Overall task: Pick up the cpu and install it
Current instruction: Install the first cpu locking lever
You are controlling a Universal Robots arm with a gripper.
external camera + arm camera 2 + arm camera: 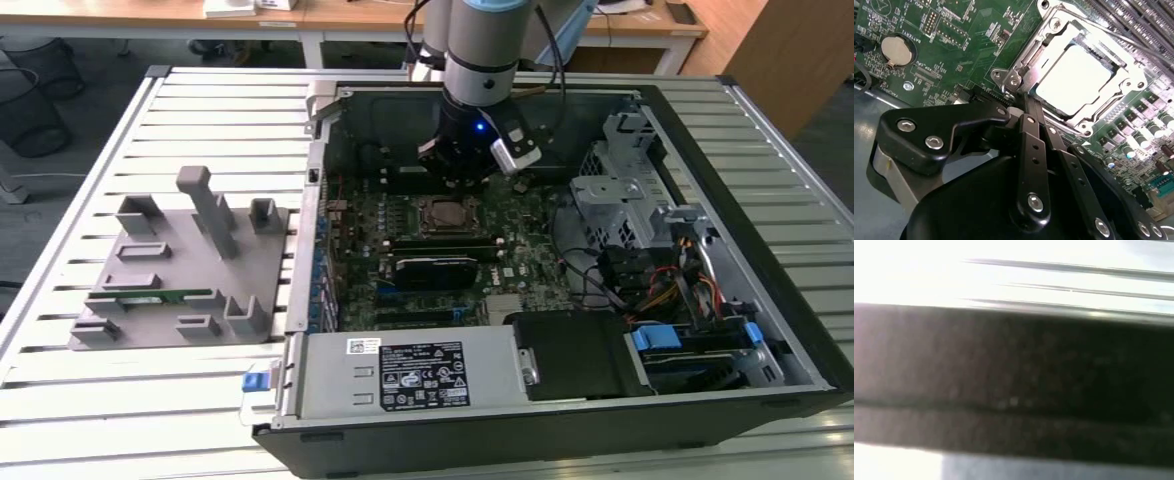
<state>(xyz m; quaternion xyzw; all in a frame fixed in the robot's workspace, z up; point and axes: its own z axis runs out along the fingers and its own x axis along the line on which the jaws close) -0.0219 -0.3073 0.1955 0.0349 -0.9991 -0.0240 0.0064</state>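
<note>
My pincer (461, 175) hangs inside the open computer case (787, 330), just above the motherboard (534, 270) and close beside the CPU socket (443, 212). In the second wrist view my pincer (1021, 102) has its black fingers (1031, 150) drawn together to a narrow tip, closed on nothing, the tip at the edge of the socket's metal frame (1124, 87). The cpu (1074, 80) lies flat inside that frame, its bright silver top facing up, seated in the socket rather than in my grip.

Around the socket the board is crowded: a round coin battery (896, 51) sits well off from the frame, and rows of small capacitors (1146, 125) stand just beside it. In the exterior view a black heatsink block (434, 268) lies on the board near the socket, with the power supply (407, 375) in front of it. A drive cage (621, 190) and cable bundle (654, 290) fill the case on the exterior view's right. Outside the case sits a grey parts fixture (180, 265) holding a green memory stick (160, 296).
</note>
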